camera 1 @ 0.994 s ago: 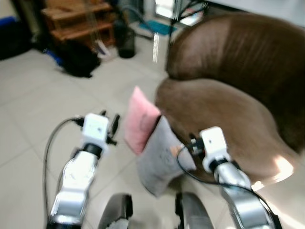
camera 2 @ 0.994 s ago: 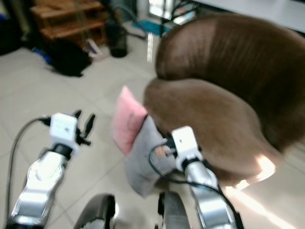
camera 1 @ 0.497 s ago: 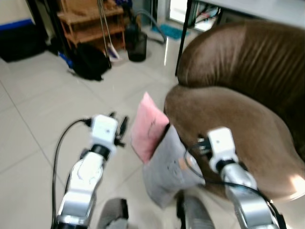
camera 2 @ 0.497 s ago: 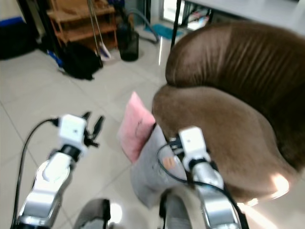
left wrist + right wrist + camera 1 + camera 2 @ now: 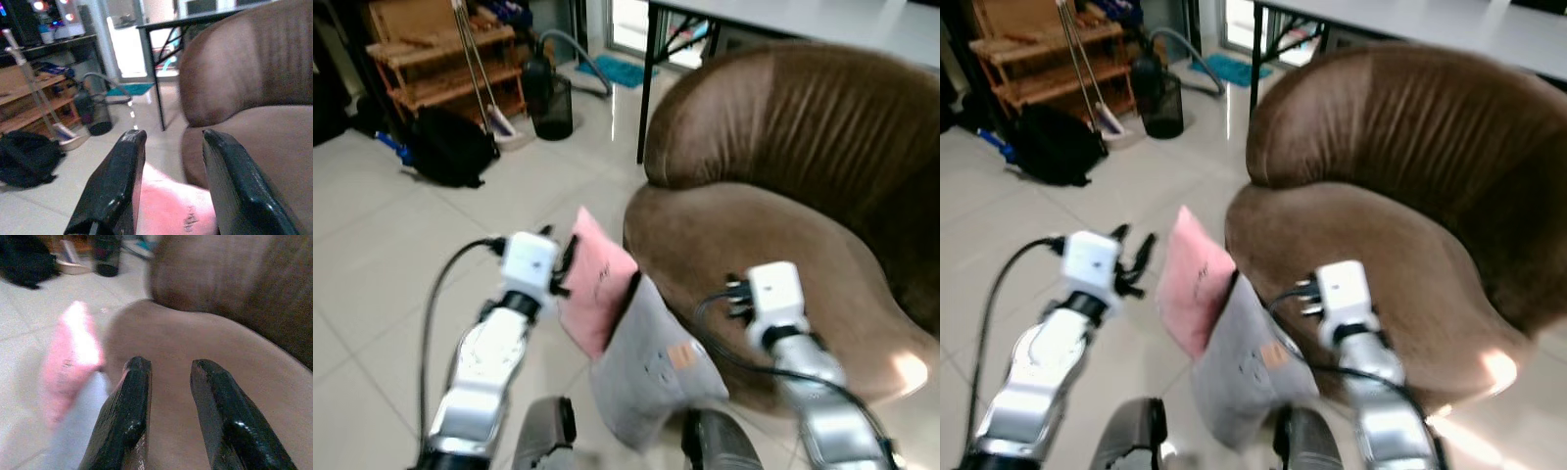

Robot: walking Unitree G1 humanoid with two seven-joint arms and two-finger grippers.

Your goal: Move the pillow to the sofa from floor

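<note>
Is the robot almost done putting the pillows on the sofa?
Not yet. The pink pillow and grey pillow are on the floor, leaning against the brown sofa. In hand: nothing; the left hand is open beside the pink pillow, the right hand open over the seat. Left: grasping, lifting, placing.

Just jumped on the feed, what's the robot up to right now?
It stands facing the brown sofa, both arms raised. A pink pillow and a grey pillow lean against the sofa's front, on the tiled floor. The left gripper is open right at the pink pillow's top edge, not closed on it. The right gripper is open over the sofa seat, holding nothing. Neither pillow is on the sofa yet.
</note>
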